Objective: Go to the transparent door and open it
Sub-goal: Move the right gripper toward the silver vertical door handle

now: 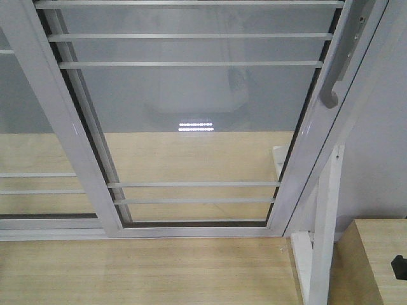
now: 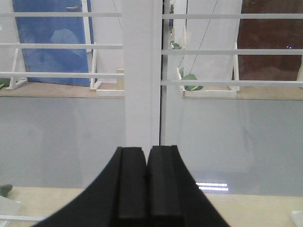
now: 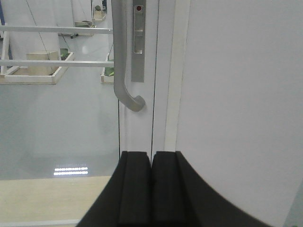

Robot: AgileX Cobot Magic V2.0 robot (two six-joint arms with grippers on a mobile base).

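While the base sits close in front of it, the transparent door [image 1: 191, 108] fills the front view: tall glass panel, white frame, thin horizontal bars, apparently shut against the wall [image 3: 236, 94] on the right. A second glass panel [image 1: 32, 152] with no handle overlaps it on the left. The handle [image 3: 122, 56] runs vertically down the door's right edge, its hooked lower end curling right.

The right gripper [image 3: 151, 158] is the nearer one. Both fingers are pressed together, holding nothing, and the handle is just above and slightly left of the tips, not touching. The left gripper [image 2: 147, 151] is also closed and empty. It faces the middle post [image 2: 139, 71] between the panels, with no handle in its view.

The next move looks like the right arm's: open the fingers, rise to the handle, then pull left along the track.
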